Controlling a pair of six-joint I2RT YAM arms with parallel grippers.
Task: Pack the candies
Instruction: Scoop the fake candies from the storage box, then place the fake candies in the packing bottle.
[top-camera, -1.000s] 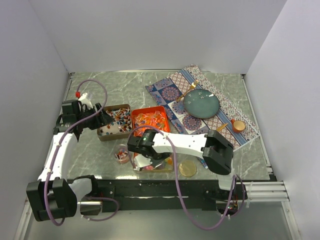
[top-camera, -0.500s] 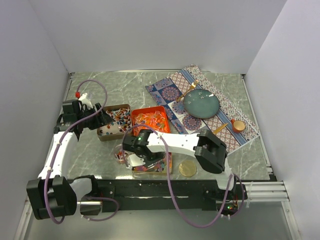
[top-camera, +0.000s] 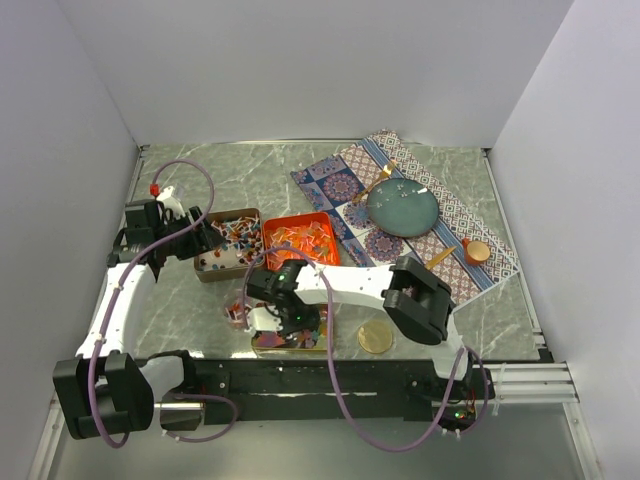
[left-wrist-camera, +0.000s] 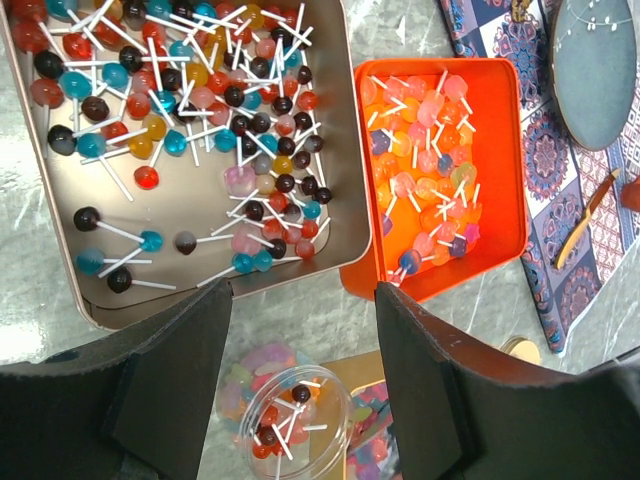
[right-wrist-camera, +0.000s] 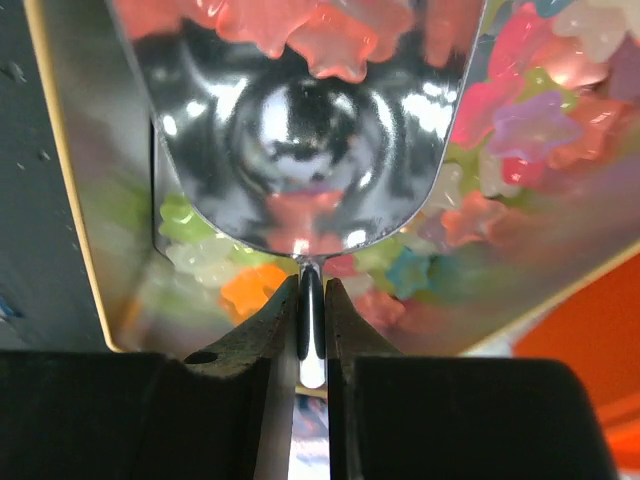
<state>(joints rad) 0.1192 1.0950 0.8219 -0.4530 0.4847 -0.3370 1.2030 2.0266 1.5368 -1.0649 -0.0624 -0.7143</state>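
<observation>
The right gripper (right-wrist-camera: 312, 297) is pinched nearly closed on the thin handle of a shiny metal scoop (right-wrist-camera: 300, 150) whose bowl sits at 12 o'clock from the fingertips and carries a few pink star jellies (right-wrist-camera: 330, 30) at its far end. More mixed candies (right-wrist-camera: 500, 130) lie beneath it, from 9 to 2 o'clock, inside a gold-walled tin (right-wrist-camera: 110, 230). The left gripper (left-wrist-camera: 300, 300) hangs empty, fingers spread wide. A clear jar (left-wrist-camera: 290, 420) of sweets shows between them at 6 o'clock, a gold tin (left-wrist-camera: 190, 205) of lollipops (left-wrist-camera: 240, 95) at 11 and an orange tin (left-wrist-camera: 500, 150) at 1.
</observation>
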